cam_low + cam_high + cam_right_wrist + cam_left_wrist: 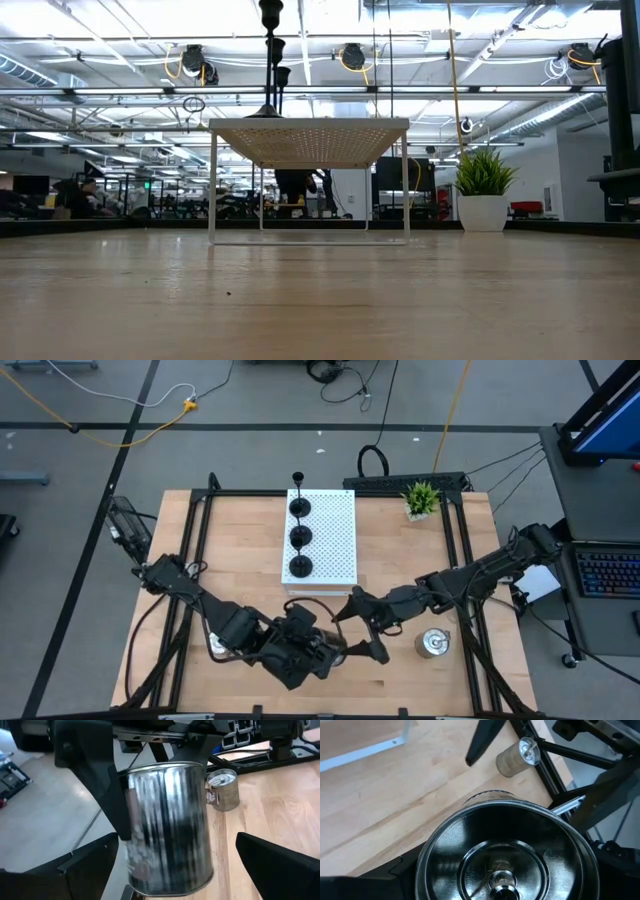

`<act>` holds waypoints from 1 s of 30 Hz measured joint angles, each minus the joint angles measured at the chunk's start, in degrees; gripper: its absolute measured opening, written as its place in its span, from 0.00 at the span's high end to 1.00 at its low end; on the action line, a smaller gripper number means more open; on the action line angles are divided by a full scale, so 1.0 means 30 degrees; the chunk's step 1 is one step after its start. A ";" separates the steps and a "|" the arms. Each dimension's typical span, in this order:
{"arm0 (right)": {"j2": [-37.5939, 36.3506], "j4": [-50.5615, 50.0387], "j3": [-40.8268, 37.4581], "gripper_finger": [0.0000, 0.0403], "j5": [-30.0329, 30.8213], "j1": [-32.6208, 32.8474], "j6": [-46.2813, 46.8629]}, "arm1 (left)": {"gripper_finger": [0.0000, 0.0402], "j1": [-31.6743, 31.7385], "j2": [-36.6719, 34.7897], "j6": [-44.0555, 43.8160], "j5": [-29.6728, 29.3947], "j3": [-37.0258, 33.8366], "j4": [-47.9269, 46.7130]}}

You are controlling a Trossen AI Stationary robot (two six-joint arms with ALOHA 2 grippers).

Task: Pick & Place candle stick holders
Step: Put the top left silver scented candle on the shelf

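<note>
Candle stick holders on pale wooden table (240,560), big bright room behind. Three black ones (300,537), thin stems, standing in a row on white board (335,540) full of holes. In front of board, left gripper (330,650) clamped on shiny round silver tin can. Right gripper (362,630) beside it, fingers spread wide, about to grip it. Another silver tin can nearby.

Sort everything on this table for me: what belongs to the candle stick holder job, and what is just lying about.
Job:
three black candle stick holders
silver tin can gripped by the left end effector
loose silver tin can near the right arm
another silver tin can farther off on the table

Lying about:
white perforated board
green potted plant
</note>
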 joint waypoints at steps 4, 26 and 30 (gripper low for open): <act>0.0000 -0.0322 0.0000 0.01 0.0869 -0.0017 0.0663 | 0.12 0.0201 0.0000 0.0148 0.0019 -0.0169 -0.0105; 0.0364 -0.2072 -0.0029 0.02 0.0408 0.0061 0.0642 | 0.12 0.0841 0.0597 0.1805 0.1055 -0.0189 0.1081; 0.1047 -0.1840 -0.0022 0.02 -0.0193 0.0051 0.1184 | 0.12 0.1167 0.0692 0.1991 0.1048 -0.0197 0.1252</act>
